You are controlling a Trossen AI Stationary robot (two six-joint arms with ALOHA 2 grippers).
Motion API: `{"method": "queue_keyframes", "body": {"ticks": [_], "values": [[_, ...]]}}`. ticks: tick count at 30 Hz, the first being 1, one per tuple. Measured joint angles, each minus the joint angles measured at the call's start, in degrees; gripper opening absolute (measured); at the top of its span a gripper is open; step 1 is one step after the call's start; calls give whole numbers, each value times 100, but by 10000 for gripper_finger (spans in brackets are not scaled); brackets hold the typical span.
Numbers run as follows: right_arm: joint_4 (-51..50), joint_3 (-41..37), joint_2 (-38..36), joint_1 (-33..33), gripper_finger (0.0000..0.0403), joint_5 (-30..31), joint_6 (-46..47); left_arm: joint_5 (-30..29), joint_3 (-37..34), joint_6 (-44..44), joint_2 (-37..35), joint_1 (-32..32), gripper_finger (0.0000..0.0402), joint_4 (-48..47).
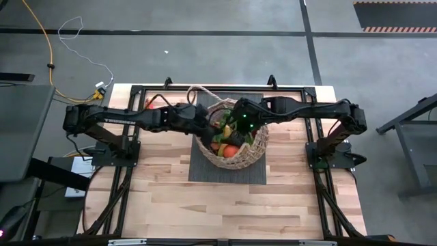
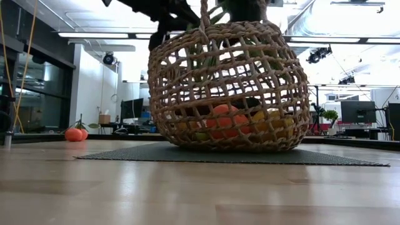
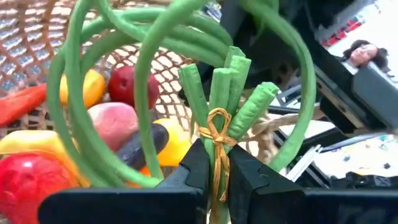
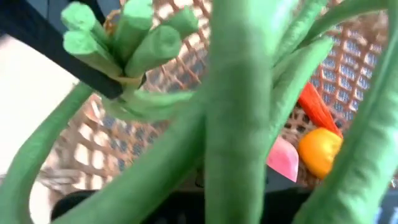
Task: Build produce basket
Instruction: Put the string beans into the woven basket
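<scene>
The left gripper (image 3: pixel 214 177) is seen clamped on the tied end of a bundle of long green bean stalks (image 3: pixel 217 93), just below a thin gold twine knot, with one dark finger pressed on each side of the stems. From above, this gripper (image 1: pixel 205 123) is placed at the left rim of the basket (image 1: pixel 256 152), and the right gripper (image 1: pixel 244 121) is placed over the basket's top, both arms reaching in from opposite sides. The right gripper's fingers are shut, and its own view is filled by the looping green stalks (image 4: pixel 236 124). The basket (image 2: pixel 181 81) is set on a dark mat (image 2: pixel 337 157) in the middle of the wooden table (image 1: pixel 171 205). Inside it, a red pepper (image 3: pixel 28 180), a banana (image 3: pixel 25 142), a pink fruit (image 3: pixel 112 124), an eggplant (image 3: pixel 140 146), a carrot (image 3: pixel 18 102), a lemon (image 3: pixel 90 87) and a dark red fruit (image 3: pixel 127 84) are piled under the curved stalks. An orange (image 2: pixel 74 134) is left on the table well apart from the basket, near its far left edge.
</scene>
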Motion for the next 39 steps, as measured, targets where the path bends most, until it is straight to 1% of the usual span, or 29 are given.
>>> {"method": "queue_keyframes", "body": {"ticks": [4, 8, 11, 14, 18, 23, 27, 32, 39], "values": [[346, 4, -82, -1, 4, -72, 189, -50, 0, 102, -243, 0, 14, -162], [922, 4, -63, 99, 4, -234, 314, -59, 0, 184, -438, 2, 12, -478], [1259, 4, -63, 180, 4, -263, 596, -173, 0, 260, -563, 5, 12, -668], [1422, -11, -48, 229, 4, -328, 833, -236, 0, 280, -576, 5, 11, -817], [1466, -17, 171, 297, 4, -418, 1059, -247, 0, 302, -579, -16, 11, -960], [1686, -18, 464, 348, 4, -699, 1396, -247, -1, 329, -579, -46, 10, -1107], [1419, -20, 645, 320, 4, -649, 1598, -257, -2, 351, -579, -46, 10, -1179], [768, -24, 694, 229, 4, -220, 1845, -438, -2, 363, -438, -44, 10, -1164], [184, -24, 696, 160, 4, -173, 2086, -468, -3, 300, -46, -44, 10, -810]]}}
